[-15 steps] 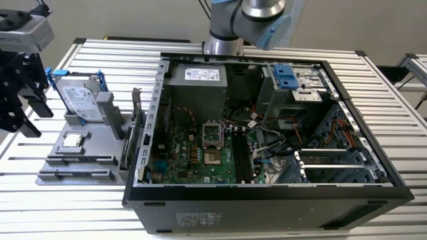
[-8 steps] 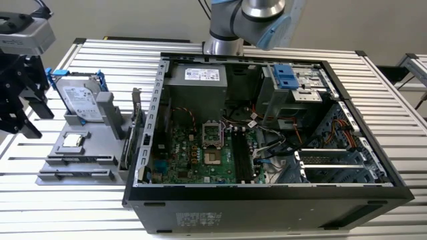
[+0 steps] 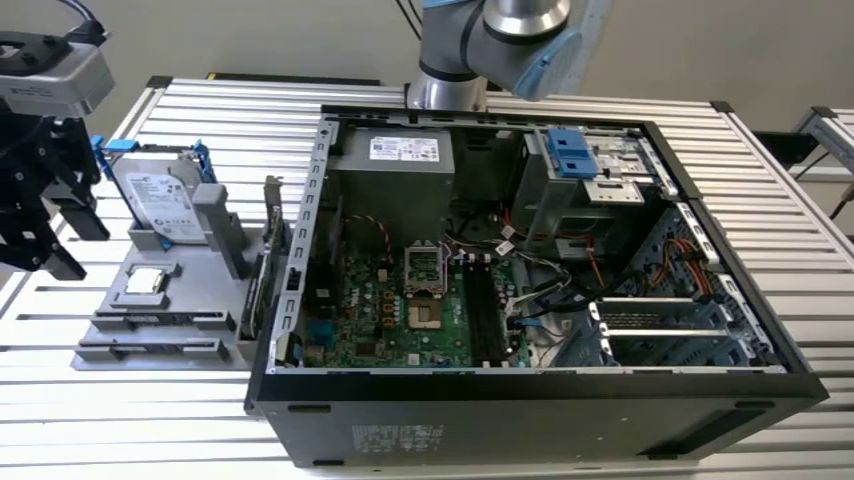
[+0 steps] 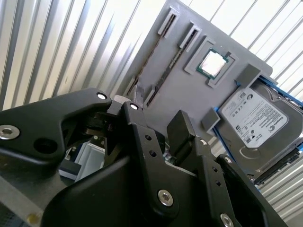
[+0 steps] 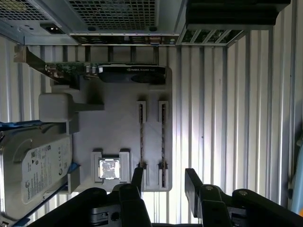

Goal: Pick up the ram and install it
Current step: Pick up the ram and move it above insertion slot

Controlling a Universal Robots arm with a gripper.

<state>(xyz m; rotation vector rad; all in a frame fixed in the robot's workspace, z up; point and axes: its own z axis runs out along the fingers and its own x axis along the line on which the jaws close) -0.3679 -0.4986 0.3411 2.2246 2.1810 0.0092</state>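
**Wide-open tool above the ram, which stands in the grey holder plate**

In the first wrist view the tool (image 5: pixel 164 182) is spread wide and holds nothing, hanging over one end of the holder plate (image 5: pixel 118 127). The ram (image 5: pixel 163 142) shows edge-on as a thin line in the plate's outermost slot, and the tool's gap lines up roughly with it. A second thin stick (image 5: pixel 141 142) stands in the next slot inward, just beside the ram, with the processor chip (image 5: pixel 110 169) further in on the plate. As I judge it, the risk is this close spacing. One of the fingers (image 5: pixel 137 176) sits almost over the neighbouring stick, so a straight descent could strike that stick or wedge it. An off-centre grip could also tilt the ram in its slot.
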